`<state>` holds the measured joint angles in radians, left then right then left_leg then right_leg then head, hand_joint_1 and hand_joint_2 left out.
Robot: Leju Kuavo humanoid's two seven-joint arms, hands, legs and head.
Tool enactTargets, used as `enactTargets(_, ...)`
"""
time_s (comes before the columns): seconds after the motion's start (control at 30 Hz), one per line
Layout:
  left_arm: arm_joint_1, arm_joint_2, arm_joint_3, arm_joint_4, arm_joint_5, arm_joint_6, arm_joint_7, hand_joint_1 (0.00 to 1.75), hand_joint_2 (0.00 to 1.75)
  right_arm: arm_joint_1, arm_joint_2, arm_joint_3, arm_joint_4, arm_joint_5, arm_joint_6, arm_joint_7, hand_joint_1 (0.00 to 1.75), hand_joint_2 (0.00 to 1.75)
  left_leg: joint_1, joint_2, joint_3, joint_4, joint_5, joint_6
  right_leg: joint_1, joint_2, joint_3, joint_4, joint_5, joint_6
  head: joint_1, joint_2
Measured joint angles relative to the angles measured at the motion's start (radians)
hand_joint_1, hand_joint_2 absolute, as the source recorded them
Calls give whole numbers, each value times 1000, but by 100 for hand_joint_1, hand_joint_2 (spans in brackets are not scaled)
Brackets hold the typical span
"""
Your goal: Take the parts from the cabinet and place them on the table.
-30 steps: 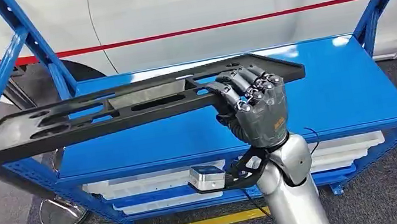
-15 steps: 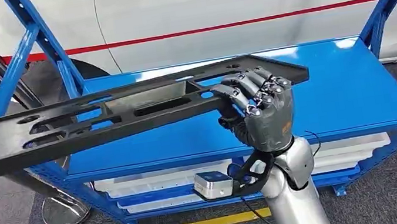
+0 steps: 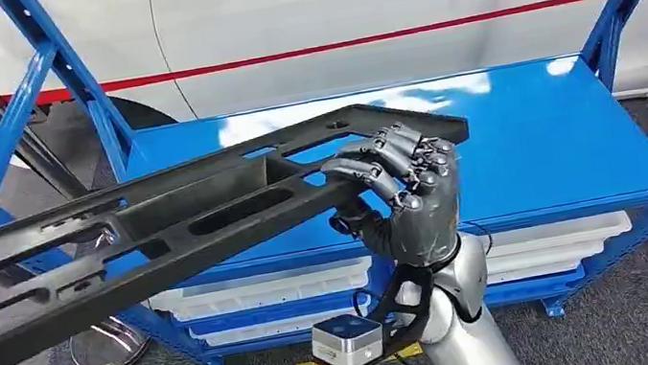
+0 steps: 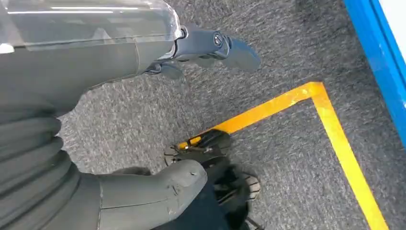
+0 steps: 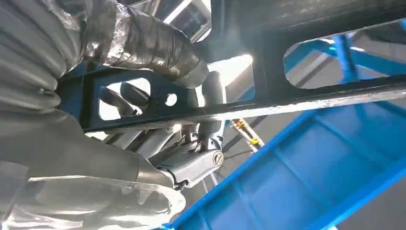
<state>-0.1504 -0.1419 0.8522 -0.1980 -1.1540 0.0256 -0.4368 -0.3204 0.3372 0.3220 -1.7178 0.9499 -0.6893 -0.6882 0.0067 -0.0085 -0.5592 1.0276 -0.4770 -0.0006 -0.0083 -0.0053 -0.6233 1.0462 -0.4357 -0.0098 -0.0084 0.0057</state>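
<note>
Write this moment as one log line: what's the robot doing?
right hand: holds long black part | part: above blue cabinet shelf, far end tilted low | left hand: hangs open over floor

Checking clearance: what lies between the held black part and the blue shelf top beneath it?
Nothing: in the head view the part, gripped by the right hand, hangs above bare blue shelf top.
</note>
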Motion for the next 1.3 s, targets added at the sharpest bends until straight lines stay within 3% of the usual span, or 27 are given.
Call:
enactTargets(0.1, 3, 0, 0, 0, 0, 0, 0, 0, 175, 4, -2, 16, 6, -2, -2, 0, 175, 175, -2, 1, -8, -3, 14, 18, -1, 1, -1, -8, 15, 22, 0, 0)
enactTargets(0.13, 2, -1, 0, 0, 0, 0, 0, 0, 175, 4, -4, 19, 7, -3, -2, 0, 175, 175, 8, 6, -9, -13, 27, 29, -2, 2, -6, 3, 0, 25, 1, 0)
enactTargets(0.17, -1, -1, 0, 0, 0, 0, 0, 0, 175, 4, -5, 21, 8, -3, -2, 0, 175, 175, 5, 7, -15, -16, 34, 35, -4, 4, -17, 27, -37, 28, 1, 0)
enactTargets(0.2, -3, -1, 0, 0, 0, 0, 0, 0, 175, 5, -5, 21, 8, -5, -3, 0, 175, 175, 5, 8, -25, -15, 40, 43, -5, 4, -39, 88, -93, 30, 1, 0)
enactTargets(0.27, -3, -1, 0, 0, -1, 0, 0, 0, 175, 10, -8, 24, 13, -7, -3, 0, 175, 175, 1, 9, -47, -11, 53, 47, -5, 4, -91, 246, -183, 36, 1, 0)
enactTargets(0.3, -2, -1, 0, 0, -1, 0, 0, 0, 175, 15, -10, 24, 15, -8, -3, 0, 175, 175, 0, 9, -58, -9, 60, 46, -5, 4, -97, 286, -194, 37, 1, 0)
enactTargets(0.37, -2, -1, 0, 0, -1, 0, 0, 0, 175, 19, -10, 24, 18, -9, -3, 0, 175, 175, -1, 9, -79, -5, 72, 44, -5, 4, -49, 244, -154, 35, 1, 0)
enactTargets(0.43, -2, -1, 0, 0, -2, 0, 0, 0, 175, 18, -10, 28, 18, -9, -3, 0, 175, 175, -2, 8, -94, -1, 86, 37, -4, 4, 75, 69, -93, 26, 1, 0)
enactTargets(0.47, -2, -1, 0, 0, -2, 0, 0, 0, 175, 18, -10, 30, 18, -9, -3, 0, 175, 175, -4, 7, -99, 0, 91, 32, -2, 5, 122, -5, -110, 20, 0, 0)
enactTargets(0.57, -2, -1, 0, 0, -1, 0, 0, 0, 175, 19, -10, 33, 18, -10, -4, 0, 175, 175, -2, 8, -102, -4, 115, 13, 9, 6, 114, -18, -91, 9, 0, 0)
enactTargets(0.6, -2, -2, 0, 0, -1, 0, 0, 0, 175, 19, -10, 33, 18, -10, -4, 0, 175, 175, -2, 6, -103, -9, 124, 6, 11, 6, 109, -20, -83, 1, 2, 0)
enactTargets(0.63, 0, -1, 0, 0, -1, 0, 0, 0, 175, 19, -10, 34, 19, -10, -5, 0, 175, 175, -1, 5, -109, -7, 119, 1, 0, 0, 101, -30, -66, -10, 1, 0)
enactTargets(0.67, 1, -1, 0, 0, -1, 0, 1, 0, 175, 18, -10, 36, 20, -10, -5, 0, 175, 175, 1, 5, -121, 14, 78, -3, -1, -1, 90, -32, -54, -17, 1, 0)
enactTargets(0.7, 2, -1, 0, 0, -2, -5, 2, 0, 175, 18, -10, 37, 20, -10, -5, 0, 175, 175, 2, 6, -140, 65, 13, -7, -1, -2, 75, -32, -42, -25, -2, 0)
enactTargets(0.77, 1, -1, 0, 0, -2, -16, 2, 0, 175, 19, -10, 38, 24, -5, -5, 0, 175, 175, 6, 6, -173, 210, -92, -13, 1, -3, 45, -30, -20, -26, -2, 0)
enactTargets(0.8, 1, -2, 0, 0, -3, -20, 3, 0, 175, 19, -10, 38, 27, 1, -5, 0, 175, 175, 6, 6, -180, 271, -109, -16, 2, -4, 28, -28, -8, -26, -2, 0)
enactTargets(0.83, 2, -2, 0, 0, -4, -23, 5, 0, 175, 20, -10, 38, 31, 7, -5, 0, 175, 175, 6, 6, -171, 294, -97, -17, 2, -4, 11, -25, 2, -24, -2, 0)
enactTargets(0.87, 2, -2, 0, 0, -6, -25, 5, 0, 175, 22, -10, 38, 34, 10, -5, 0, 175, 175, 6, 6, -142, 277, -64, -17, 2, -4, -7, -21, 13, -22, -2, 0)
enactTargets(0.93, 2, -3, 0, 0, -8, -29, 6, 0, 175, 23, -10, 38, 38, 20, -5, 0, 175, 175, 6, 6, -30, 143, -8, -14, 0, -4, -37, -12, 30, -16, -2, 0)
enactTargets(0.97, -1, -3, 0, 0, -8, -31, 5, 0, 175, 22, -9, 38, 39, 27, -5, 0, 175, 175, 6, 6, 40, 52, -29, -11, 0, -4, -43, -7, 38, -11, -2, 0)
enactTargets(1.0, -3, -3, -1, 0, -9, -32, 5, 0, 175, 22, -9, 38, 39, 32, -5, 0, 175, 175, -1, 4, 85, -22, -58, -6, 5, -4, -49, -5, 44, -4, -2, 0)
enactTargets(1.1, -4, -5, -1, 0, -7, -35, 2, 0, 175, 21, -9, 37, 47, 41, -6, 2, 175, 175, -6, 1, 67, -21, -44, 14, 2, -7, -47, -15, 74, 13, -1, 0)
enactTargets(1.13, -2, -7, -1, 0, -6, -36, 3, 0, 175, 21, -10, 37, 49, 43, -6, 2, 175, 175, 0, 3, 62, -30, -29, 24, 6, -5, -52, -18, 78, 21, -1, 0)
enactTargets(1.17, -5, -8, -1, 0, -5, -37, 3, 0, 175, 20, -10, 37, 50, 44, -6, 2, 175, 175, 2, 11, 55, -32, -16, 31, -1, -1, -63, 1, 43, 23, -1, 0)
enactTargets(1.2, -8, -8, -2, 0, -4, -41, 2, 0, 175, 20, -10, 37, 51, 47, -6, 2, 175, 175, 2, 11, 39, -32, -4, 43, -1, 0, -81, 46, -22, 25, 0, 0)
enactTargets(1.27, -10, -10, -3, 0, -1, -44, 0, 0, 175, 20, -10, 37, 54, 51, -6, 2, 175, 175, -1, 12, 11, -30, 19, 48, -1, 1, -114, 182, -134, 29, -1, 0)
enactTargets(1.3, -10, -10, -3, 0, -1, -45, 0, 0, 175, 20, -10, 37, 56, 54, -6, 2, 175, 175, -2, 13, -6, -29, 30, 47, -1, 1, -125, 247, -157, 31, -1, 0)
